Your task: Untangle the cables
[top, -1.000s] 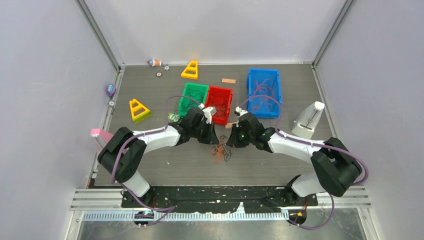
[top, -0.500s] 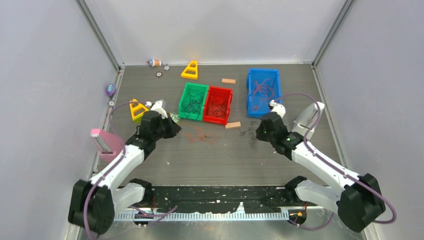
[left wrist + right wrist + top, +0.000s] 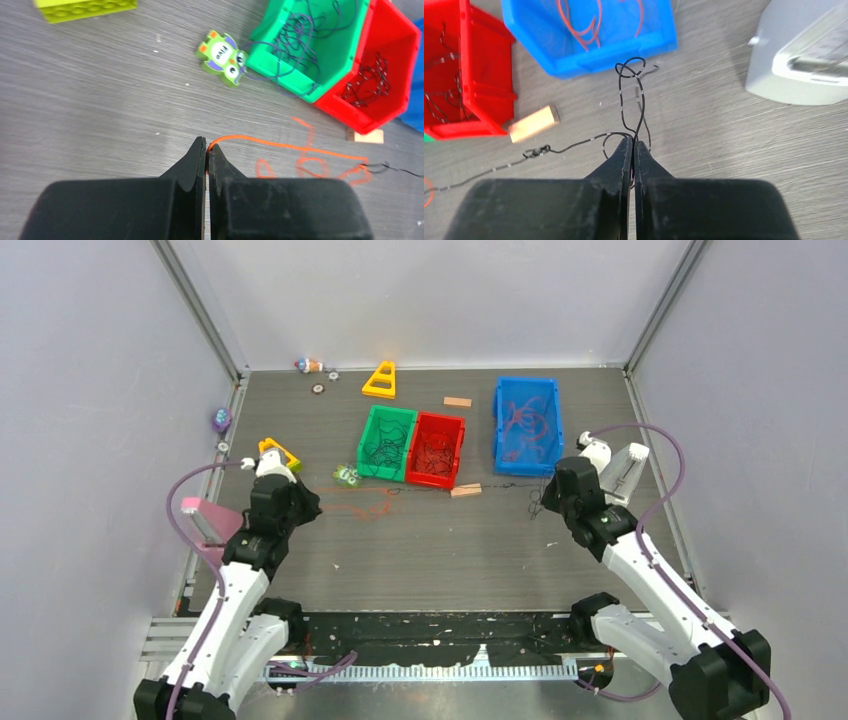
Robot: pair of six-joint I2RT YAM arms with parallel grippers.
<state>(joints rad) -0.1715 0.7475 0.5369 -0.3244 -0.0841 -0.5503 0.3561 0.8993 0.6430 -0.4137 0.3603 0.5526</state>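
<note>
My left gripper (image 3: 302,508) is at the table's left, shut on the end of a thin orange cable (image 3: 280,146). That cable (image 3: 362,507) runs rightward over the table in loose loops. My right gripper (image 3: 547,497) is at the right, below the blue bin, shut on a thin black cable (image 3: 621,100) that loops up ahead of the fingertips. A black strand with a small knot (image 3: 536,150) trails left toward the orange cable. The two strands lie as one long line between the grippers. More cables lie inside the three bins.
A green bin (image 3: 388,416), a red bin (image 3: 441,421) and a blue bin (image 3: 527,383) stand at the middle back. A wooden block (image 3: 466,490) and a green owl toy (image 3: 347,475) lie near the line. A grey-white device (image 3: 625,468) stands beside the right gripper. Yellow triangles (image 3: 278,453) lie at left and back.
Both arms have swung apart, the left one leftward and the right one rightward. The small clump at the table's middle is now drawn out into a long line.
</note>
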